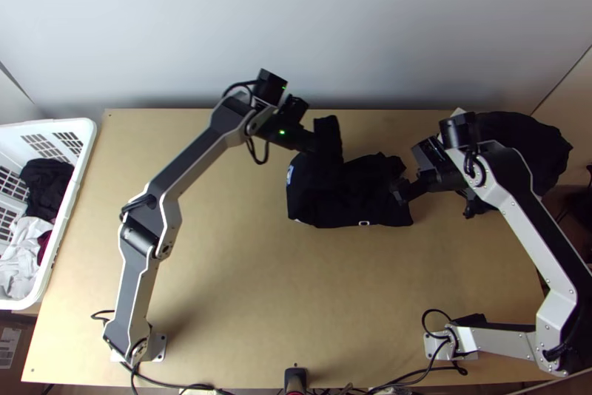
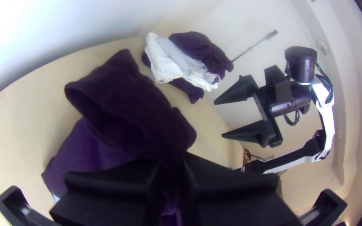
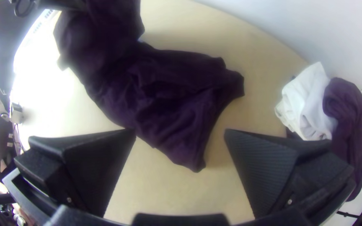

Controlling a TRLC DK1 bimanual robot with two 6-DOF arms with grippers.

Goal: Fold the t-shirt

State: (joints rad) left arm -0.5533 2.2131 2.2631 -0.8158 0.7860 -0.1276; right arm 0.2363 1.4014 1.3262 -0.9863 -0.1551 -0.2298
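T-shirt (image 1: 370,199) lies rumpled on the desk (image 1: 244,269), one end pinched by my left tool (image 2: 170,161); my right tool (image 3: 180,132) is spread. I judge it early: smoothing and folding remain.

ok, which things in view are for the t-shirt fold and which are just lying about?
For the job:
- dark t-shirt, bunched on the table
- left claw, shut on it
- right claw, open beside it

Lying about:
- white basket
- clothes inside it
- white cloth and dark cloth, piled together
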